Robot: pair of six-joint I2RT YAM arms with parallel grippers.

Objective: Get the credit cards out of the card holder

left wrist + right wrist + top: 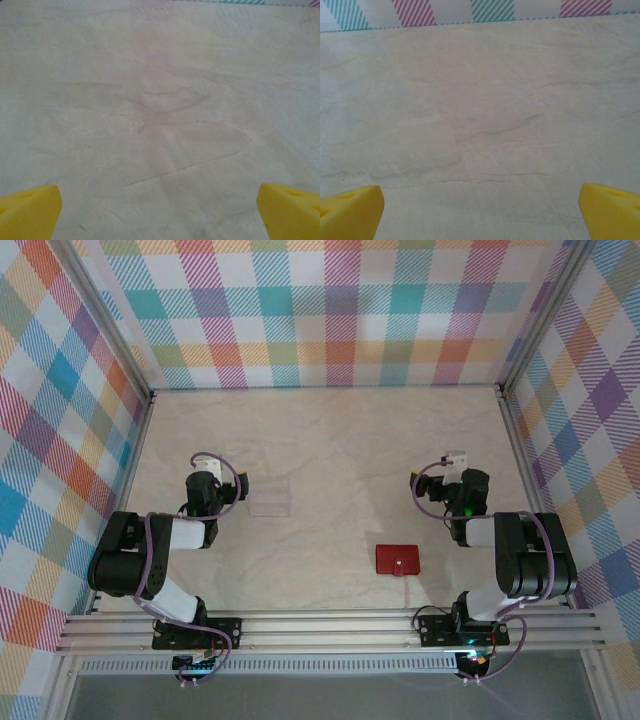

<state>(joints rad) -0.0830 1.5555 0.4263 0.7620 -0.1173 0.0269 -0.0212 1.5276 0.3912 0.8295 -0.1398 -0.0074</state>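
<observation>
1. Card holder. The red card holder (397, 561) is lying flat and closed on the table (340, 430), right of centre and toward the near edge. Its small snap tab is facing the near side. Nothing is touching it.

2. Clear tray and credit cards. What is probably a clear tray is showing as a pale, thin rectangle lying flat on the table left of centre, well apart from the card holder. The credit cards are not in view, probably still inside the closed card holder.

3. Left gripper. The left gripper (206, 482) is sitting just left of the pale rectangle, without clear contact. In the left wrist view its yellow fingertips (30, 212) are standing at opposite lower corners, so the left gripper (160, 212) is spread wide and holding nothing, with bare table between the jaws.

4. Right gripper. The right gripper (462, 480) is sitting on the far-right side of the card holder, well apart from it. In the right wrist view its yellow fingertips (350, 210) are likewise standing wide apart, and the right gripper (480, 210) is holding nothing over bare table.

5. Surroundings. Plaid walls (330, 310) are enclosing the table on the left, far and right sides.
</observation>
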